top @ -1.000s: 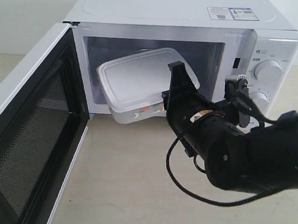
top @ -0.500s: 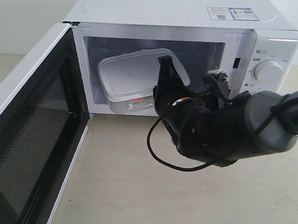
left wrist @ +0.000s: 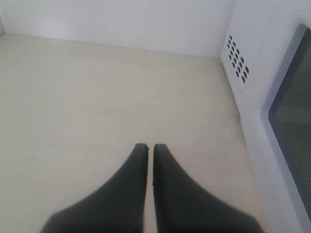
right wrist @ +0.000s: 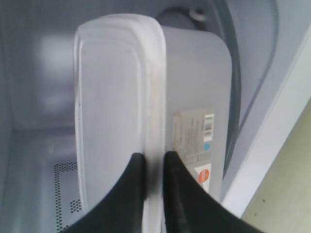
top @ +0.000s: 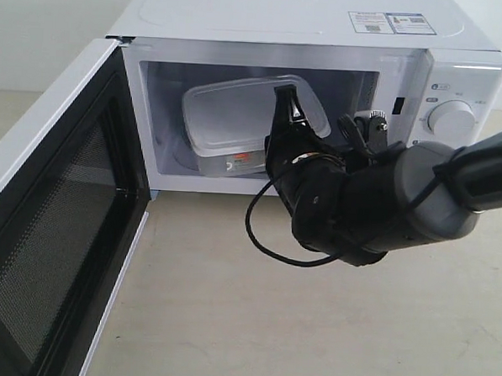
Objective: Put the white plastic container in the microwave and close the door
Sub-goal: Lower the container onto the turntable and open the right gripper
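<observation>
container (top: 230,111) deeper inside microwave (top: 243,19) | right gripper (right wrist: 154,156) pinches its rim | left gripper (left wrist: 147,146) closed

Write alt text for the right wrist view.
The right gripper's dark fingers pinch the rim of the white plastic container, which is inside the microwave. A barcode label shows on the container's side.

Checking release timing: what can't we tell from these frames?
- Exterior view: whether the white plastic container sits flat on the microwave floor; the right tool and its arm cover the near corner.
- Right wrist view: label text, blurred.
- Exterior view: the door, outer face and handle turned away; left tool out of frame.
</observation>
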Tool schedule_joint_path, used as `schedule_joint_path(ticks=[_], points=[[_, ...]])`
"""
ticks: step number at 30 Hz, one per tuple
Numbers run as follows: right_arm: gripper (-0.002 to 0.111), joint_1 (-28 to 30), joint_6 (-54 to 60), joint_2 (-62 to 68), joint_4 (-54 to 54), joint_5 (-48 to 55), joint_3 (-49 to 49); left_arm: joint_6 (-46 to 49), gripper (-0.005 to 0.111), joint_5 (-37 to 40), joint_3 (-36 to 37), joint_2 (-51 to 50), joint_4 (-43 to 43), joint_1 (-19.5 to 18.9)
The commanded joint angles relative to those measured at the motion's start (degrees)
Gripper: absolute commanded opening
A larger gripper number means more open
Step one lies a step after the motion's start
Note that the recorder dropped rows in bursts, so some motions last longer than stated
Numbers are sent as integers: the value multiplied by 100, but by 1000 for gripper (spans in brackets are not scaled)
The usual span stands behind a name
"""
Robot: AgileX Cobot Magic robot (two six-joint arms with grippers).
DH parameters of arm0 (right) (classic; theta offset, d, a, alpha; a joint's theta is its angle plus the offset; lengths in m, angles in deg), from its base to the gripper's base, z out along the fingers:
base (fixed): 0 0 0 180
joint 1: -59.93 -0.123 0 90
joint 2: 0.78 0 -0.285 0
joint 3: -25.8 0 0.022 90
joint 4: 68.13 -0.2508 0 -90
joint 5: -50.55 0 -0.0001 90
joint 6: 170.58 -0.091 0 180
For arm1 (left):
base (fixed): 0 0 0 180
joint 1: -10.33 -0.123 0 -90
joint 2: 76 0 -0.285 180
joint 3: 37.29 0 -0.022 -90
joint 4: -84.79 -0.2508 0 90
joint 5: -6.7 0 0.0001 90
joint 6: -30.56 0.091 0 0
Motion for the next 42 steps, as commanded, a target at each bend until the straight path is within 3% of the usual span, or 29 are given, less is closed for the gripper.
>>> schedule_joint_path(ticks=[1,9,11,12,13,16,19,23,26,30,36,42], points=[[0,49,213,-12,-8,-166,-47,2,4,-20,21,20,38,14],[4,49,320,-12,-142,-257,-47,2,4,-20,21,20,38,14],[16,49,320,-12,-142,-298,-47,2,4,-20,21,20,38,14],[30,49,320,-12,-142,-307,-47,2,4,-20,21,20,38,14],[35,49,320,-12,-129,-307,-47,2,4,-20,21,20,38,14],[41,49,397,-12,-40,-307,-47,2,4,-20,21,20,38,14],[41,49,428,-12,249,-307,-47,2,4,-20,21,20,38,14],[40,49,511,-147,1589,142,-13,2,4,-20,21,20,38,14],[40,49,529,-305,1808,157,279,2,4,-20,21,20,38,14],[22,49,938,-550,1959,320,901,2,4,-20,21,20,38,14],[0,39,1819,-871,3015,633,1428,2,4,-20,21,20,38,14],[0,39,3541,-951,3303,477,1754,2,4,-20,21,20,38,14]])
